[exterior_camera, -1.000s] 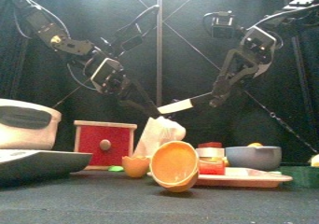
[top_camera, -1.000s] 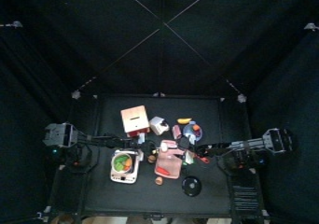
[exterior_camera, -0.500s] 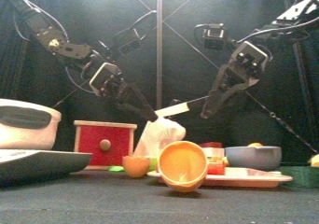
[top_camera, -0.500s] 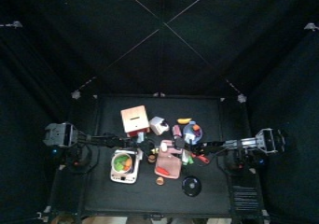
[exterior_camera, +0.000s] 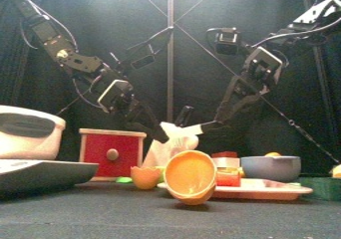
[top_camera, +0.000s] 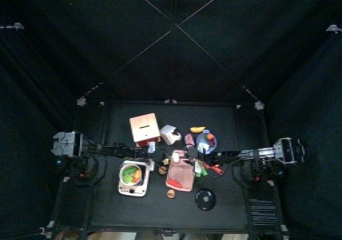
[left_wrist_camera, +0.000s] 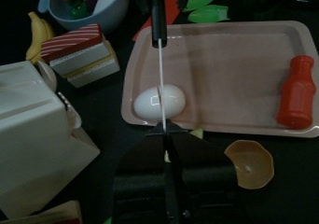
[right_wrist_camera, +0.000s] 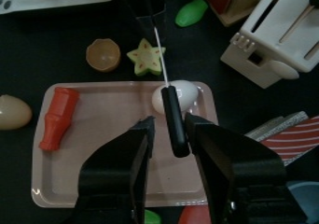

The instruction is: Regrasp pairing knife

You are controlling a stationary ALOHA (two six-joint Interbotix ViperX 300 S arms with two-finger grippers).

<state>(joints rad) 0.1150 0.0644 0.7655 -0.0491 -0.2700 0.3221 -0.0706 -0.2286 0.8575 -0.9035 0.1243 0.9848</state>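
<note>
steel: thin blade of the pairing knife [left_wrist_camera: 162, 88], seen edge-on as a bright line, with a black handle [right_wrist_camera: 177, 125] at its other end
place: up in the air between the two arms, roughly level, over the pink tray [left_wrist_camera: 249, 88] and the white egg [left_wrist_camera: 159, 101], well clear of the counter [right_wrist_camera: 50, 74]
left gripper [left_wrist_camera: 166, 167]: pinched shut on the blade, which runs straight out from between the jaws
right gripper [right_wrist_camera: 174, 139]: partly open, one jaw on each side of the handle with a slit of gap on at least one side; looks like no firm grip yet
step in hand: probably the hand-over, with the handle about to be taken before the blade is let go
handling: likely light and stiff, no give at all; smooth, narrow blade, prone to slip or pivot in a flat pinch; handle thicker and better suited to a grip
where to take hold: mid-handle, jaws square across its sides, away from the blade
risk: blade let go before the handle is pinched, then a drop onto the tray or egg; off-centre closing could twist the knife
around: red piece [left_wrist_camera: 294, 90] lying at the tray's end, star-shaped slice [right_wrist_camera: 147, 55] on the counter beside the tray
</note>
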